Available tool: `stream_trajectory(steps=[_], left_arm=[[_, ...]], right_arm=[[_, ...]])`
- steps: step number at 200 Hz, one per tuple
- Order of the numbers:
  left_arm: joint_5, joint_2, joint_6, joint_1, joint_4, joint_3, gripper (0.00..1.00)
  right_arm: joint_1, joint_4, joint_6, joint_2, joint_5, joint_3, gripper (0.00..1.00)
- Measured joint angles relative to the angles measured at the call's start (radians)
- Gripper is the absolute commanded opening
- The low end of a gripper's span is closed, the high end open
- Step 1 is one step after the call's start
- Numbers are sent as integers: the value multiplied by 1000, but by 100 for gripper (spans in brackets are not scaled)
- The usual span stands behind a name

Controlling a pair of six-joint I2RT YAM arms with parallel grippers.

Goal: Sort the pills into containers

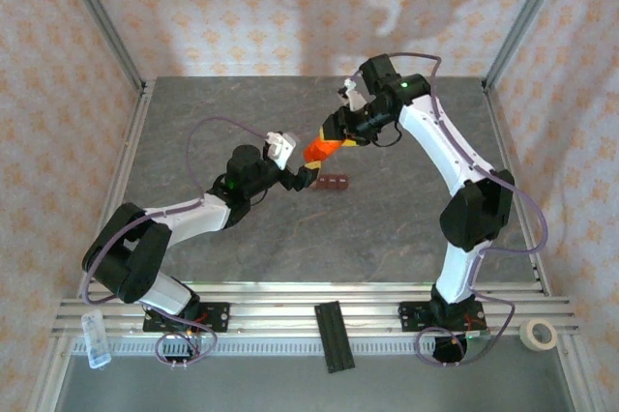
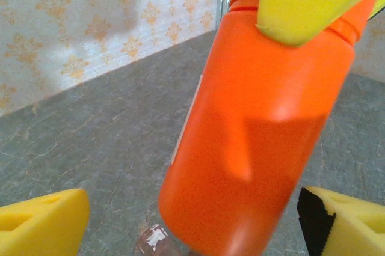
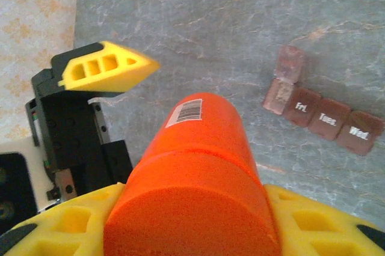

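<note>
The right hand [image 1: 338, 132] clamps the cap end of the orange bottle [image 1: 321, 149], angling its base between the wide-open, empty left hand [image 1: 298, 176], apparently for uncapping. The containers [image 1: 334, 182] wait just beside on the tabletop [image 1: 387, 228], one lid up.

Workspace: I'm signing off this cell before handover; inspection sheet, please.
Surface: grey marbled tabletop, no spills.
Job's things: dark red-brown four-compartment plastic pill organiser, one end lid open; orange cylindrical plastic bottle, lifted.
Clutter: white tape roll, black flat bar, small clear case by the near rail.
End effectors: right end effector shut on bottle; left end effector open astride it.
Cables: lilac cables looped along both arms.
Surroundings: patterned wallpaper, aluminium posts.
</note>
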Motion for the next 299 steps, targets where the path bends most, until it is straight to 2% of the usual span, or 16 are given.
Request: stream_trajectory(steps=[67, 107, 186, 244, 271, 299], left_arm=[[11, 11, 4, 0, 0, 0, 76], [26, 13, 3, -5, 0, 0, 65], [27, 13, 2, -6, 0, 0, 67], [26, 13, -13, -6, 7, 0, 76], [27, 13, -14, -6, 6, 1, 76], [29, 13, -14, -7, 4, 8, 71]], right_arm=[[44, 27, 24, -29, -23, 0, 26], [54, 40, 31, -29, -27, -4, 26], [56, 52, 39, -29, -34, -13, 26], [60, 57, 42, -29, -34, -23, 26], [61, 58, 42, -30, -34, -31, 26], [60, 64, 42, -31, -34, -35, 26]])
